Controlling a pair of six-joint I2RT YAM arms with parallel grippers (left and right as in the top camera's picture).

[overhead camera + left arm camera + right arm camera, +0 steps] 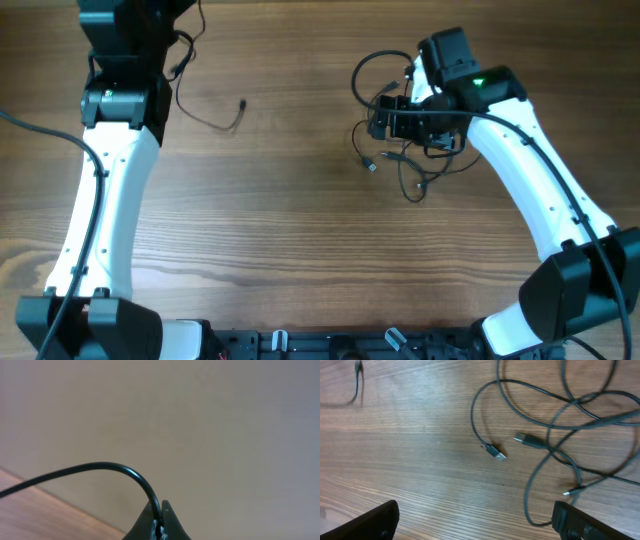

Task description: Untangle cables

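A tangle of thin black cables (410,165) lies on the wooden table at the right, with loose loops and small plug ends (496,453). My right gripper (475,522) is open and empty, hovering well above the table beside the tangle; it also shows in the overhead view (380,118). My left gripper (159,522) is shut on one black cable (100,465), which arcs away to the left. In the overhead view this separate strand (215,122) hangs from the left arm at the top left and ends in a small plug (243,103) on the table.
The wooden table (290,230) spreads between the arms. Thicker black wires run along the white arm links (95,200). The left wrist view looks mostly at a plain beige wall (210,420). The separate strand's end shows in the right wrist view (356,385).
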